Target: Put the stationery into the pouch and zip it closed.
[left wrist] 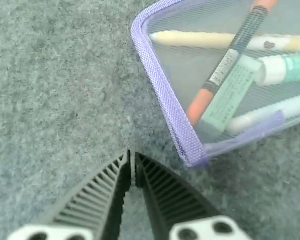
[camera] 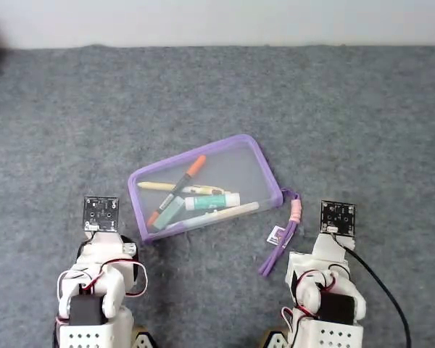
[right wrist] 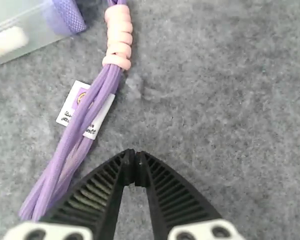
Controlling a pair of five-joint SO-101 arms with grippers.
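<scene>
The left gripper point(left wrist: 135, 170) and right gripper point(right wrist: 135, 167) were set near, fingers together, empty.
The pouch point(camera: 196, 153) was laid just beyond, pens point(camera: 177, 190) inside; for zipping, the strap point(right wrist: 97, 110) was best gripped, left corner pinned.

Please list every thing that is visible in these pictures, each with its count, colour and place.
pouch: one, clear with purple edge, middle of the table
orange pen: one, orange and black, inside the pouch
yellow pen: one, pale yellow, inside the pouch
marker: one, white and green, inside the pouch
white pen: one, white, inside the pouch
flat piece: one, pale green, inside the pouch beside the orange pen
cord: one, purple with a pink part, at the pouch's corner
tag: one, white, on the cord
table cover: one, grey, under everything
left tool: one, black, shut, by the pouch's corner
right tool: one, black, shut, beside the cord
</scene>
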